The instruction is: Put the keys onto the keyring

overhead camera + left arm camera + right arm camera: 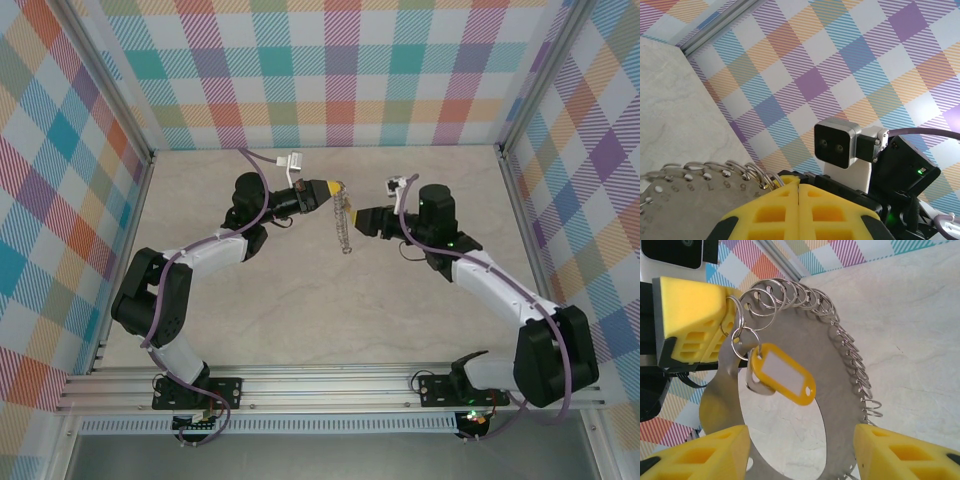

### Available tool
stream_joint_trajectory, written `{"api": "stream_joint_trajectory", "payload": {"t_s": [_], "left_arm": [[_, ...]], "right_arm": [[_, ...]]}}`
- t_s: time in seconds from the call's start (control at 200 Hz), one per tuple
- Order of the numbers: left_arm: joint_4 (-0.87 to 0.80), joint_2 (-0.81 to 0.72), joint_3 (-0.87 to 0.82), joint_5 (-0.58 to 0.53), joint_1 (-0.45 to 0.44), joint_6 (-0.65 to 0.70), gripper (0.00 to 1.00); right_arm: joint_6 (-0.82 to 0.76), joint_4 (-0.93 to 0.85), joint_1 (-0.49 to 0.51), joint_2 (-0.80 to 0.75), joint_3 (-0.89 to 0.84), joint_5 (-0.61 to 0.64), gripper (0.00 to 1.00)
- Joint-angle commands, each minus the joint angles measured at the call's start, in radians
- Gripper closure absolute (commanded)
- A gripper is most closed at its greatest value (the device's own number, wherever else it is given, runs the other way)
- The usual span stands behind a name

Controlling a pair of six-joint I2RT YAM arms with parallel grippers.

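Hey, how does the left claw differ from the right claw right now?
The left claw is shut, pinching the edge of the metal ring plate; the right claw is open, holding nothing. The left claw carries the plate off the table; the right claw merely faces it. Both have yellow fingers.

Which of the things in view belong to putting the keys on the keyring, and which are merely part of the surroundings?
Belong to the job:
silvery metal disc edged with split rings, pinched by the left gripper;
small silver key with yellow plastic tag, hanging from one ring;
open right gripper.

Surroundings only:
pale marbled table;
pastel checked walls.
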Motion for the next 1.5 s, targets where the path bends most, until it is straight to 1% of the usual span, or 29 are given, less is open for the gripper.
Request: {"api": "stream_joint_trajectory", "payload": {"t_s": [0.0, 0.135, 0.275, 0.39, 0.485, 0.555, 0.67, 0.745, 0.835, 1.075, 1.495], "left_arm": [[0.065, -0.007, 0.01, 0.011, -0.005, -0.011, 1.0], [0.07, -0.005, 0.011, 0.015, -0.005, -0.013, 1.0], [0.073, -0.003, 0.011, 0.017, -0.005, -0.015, 1.0], [0.073, -0.003, 0.011, 0.018, -0.005, -0.017, 1.0], [0.073, -0.003, 0.011, 0.02, -0.005, -0.014, 1.0], [0.073, 0.0, 0.012, 0.02, -0.005, -0.016, 1.0], [0.073, 0.004, 0.014, 0.018, -0.006, -0.018, 1.0], [0.074, 0.006, 0.014, 0.017, -0.005, -0.02, 1.0], [0.075, 0.005, 0.013, 0.011, -0.006, -0.02, 1.0], [0.091, 0.004, 0.008, -0.001, -0.006, -0.029, 1.0], [0.111, 0.015, 0.005, -0.001, -0.005, -0.043, 1.0]], "right_arm": [[-0.03, 0.018, 0.017, 0.021, 0.047, 0.015, 0.43], [-0.027, 0.034, 0.025, 0.053, 0.073, 0.017, 0.43], [-0.022, 0.049, 0.028, 0.091, 0.1, 0.018, 0.46], [-0.022, 0.049, 0.028, 0.109, 0.115, 0.008, 0.57], [-0.026, 0.05, 0.028, 0.115, 0.122, -0.02, 0.71], [-0.027, 0.072, 0.028, 0.114, 0.112, -0.059, 0.79], [-0.03, 0.072, 0.028, 0.109, 0.108, -0.104, 0.88], [-0.04, 0.042, 0.03, 0.101, 0.111, -0.105, 0.92], [-0.052, 0.012, 0.03, 0.089, 0.11, -0.103, 1.0], [-0.046, -0.026, 0.033, 0.087, 0.118, -0.126, 1.0], [-0.04, -0.03, 0.088, 0.141, 0.183, -0.158, 1.0]]}}
